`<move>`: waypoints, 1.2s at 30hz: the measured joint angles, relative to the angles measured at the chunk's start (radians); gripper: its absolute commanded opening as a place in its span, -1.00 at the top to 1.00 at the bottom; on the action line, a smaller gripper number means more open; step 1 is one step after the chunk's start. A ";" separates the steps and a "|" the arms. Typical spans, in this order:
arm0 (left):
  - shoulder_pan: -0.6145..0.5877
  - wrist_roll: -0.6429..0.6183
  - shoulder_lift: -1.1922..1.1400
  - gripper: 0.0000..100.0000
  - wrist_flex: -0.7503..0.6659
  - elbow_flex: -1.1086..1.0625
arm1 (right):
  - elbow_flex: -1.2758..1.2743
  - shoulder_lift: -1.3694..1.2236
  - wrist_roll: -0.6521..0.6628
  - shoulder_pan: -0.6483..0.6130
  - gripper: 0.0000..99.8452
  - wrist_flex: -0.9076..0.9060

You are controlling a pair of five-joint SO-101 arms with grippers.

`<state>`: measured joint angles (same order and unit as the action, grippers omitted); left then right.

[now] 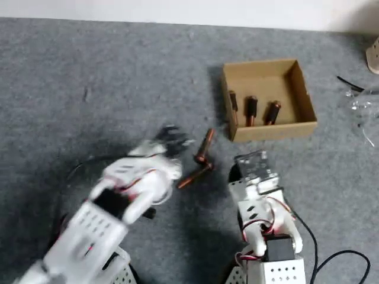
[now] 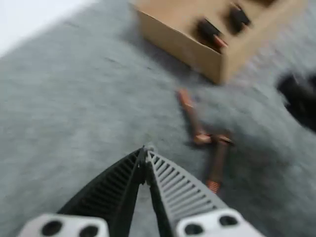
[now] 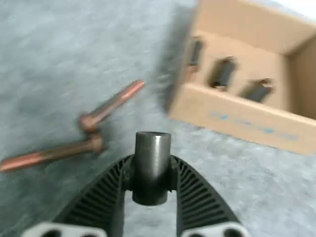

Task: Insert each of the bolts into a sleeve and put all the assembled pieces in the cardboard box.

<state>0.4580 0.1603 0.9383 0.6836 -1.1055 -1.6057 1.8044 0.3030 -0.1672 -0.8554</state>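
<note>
Two copper bolts lie head to head on the grey felt: one (image 1: 205, 146) points toward the cardboard box (image 1: 272, 131), the other (image 1: 194, 176) lies nearer the arms. Three assembled pieces (image 1: 251, 110) rest inside the box. My left gripper (image 1: 173, 139) is shut and holds nothing; in its wrist view its tip (image 2: 146, 150) hovers just short of the bolts (image 2: 190, 116) (image 2: 217, 160). My right gripper (image 3: 151, 163) is shut on a dark sleeve (image 3: 152, 148), open end facing outward, between the bolts (image 3: 111, 106) (image 3: 49, 154) and the box (image 3: 237, 116). In the high view my right gripper (image 1: 250, 160) sits in front of the box.
Clear plastic pieces and a black cable (image 1: 360, 102) lie at the table's right edge. A pale object (image 1: 373, 54) sits at the far right corner. The other arm's dark gripper (image 2: 301, 98) shows beyond the bolts in the left wrist view. Open felt stretches across the left and back.
</note>
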 measured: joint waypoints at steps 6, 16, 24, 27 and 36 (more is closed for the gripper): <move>0.057 0.072 -0.338 0.75 0.000 0.129 | -0.006 0.000 -0.064 0.133 0.99 0.037; 0.083 0.167 -0.689 0.72 0.020 0.284 | -0.054 0.018 -0.066 0.147 0.99 0.072; 0.150 0.167 -0.896 0.72 0.150 0.496 | -0.055 0.018 -0.066 0.147 0.99 0.072; 0.146 0.167 -0.971 0.72 0.175 0.559 | -0.055 0.018 -0.066 0.147 0.99 0.072; 0.109 0.201 -1.123 0.72 0.190 0.657 | -0.057 0.018 -0.066 0.147 0.99 0.072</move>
<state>0.5669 0.3613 -0.1849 0.8738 -0.4488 -1.6625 1.8228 0.2371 -0.0199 -0.7833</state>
